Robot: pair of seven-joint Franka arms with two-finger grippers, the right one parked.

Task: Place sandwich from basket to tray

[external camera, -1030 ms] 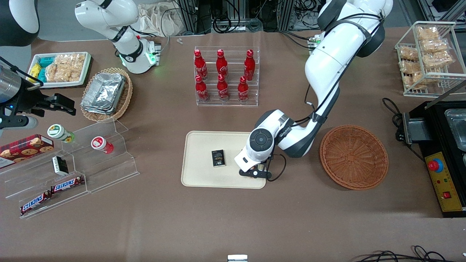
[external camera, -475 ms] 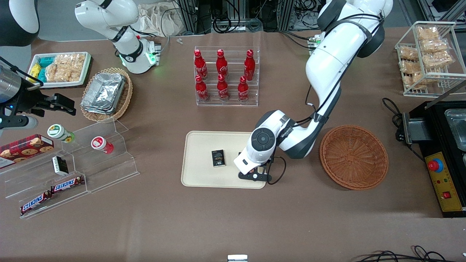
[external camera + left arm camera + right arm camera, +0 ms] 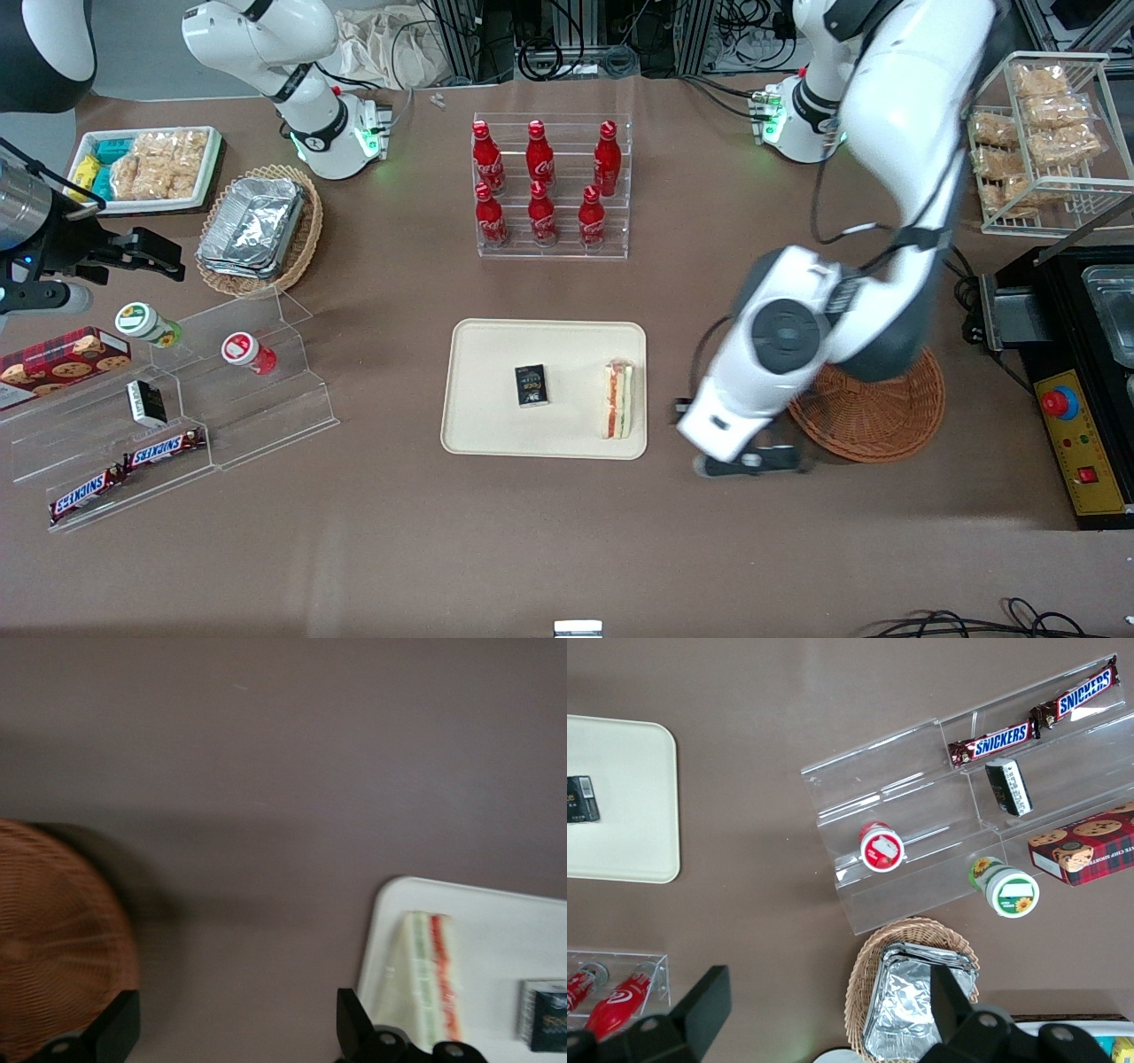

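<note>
Even overhead light; wrist view motion-blurred, soft shadows.

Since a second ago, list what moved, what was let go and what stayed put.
The tool left the tray and swung toward the basket; it now hovers open over bare table between the two. The sandwich, hidden under the arm before, lies released on the tray beside the small dark box. Tray, box and basket kept their places.
</note>
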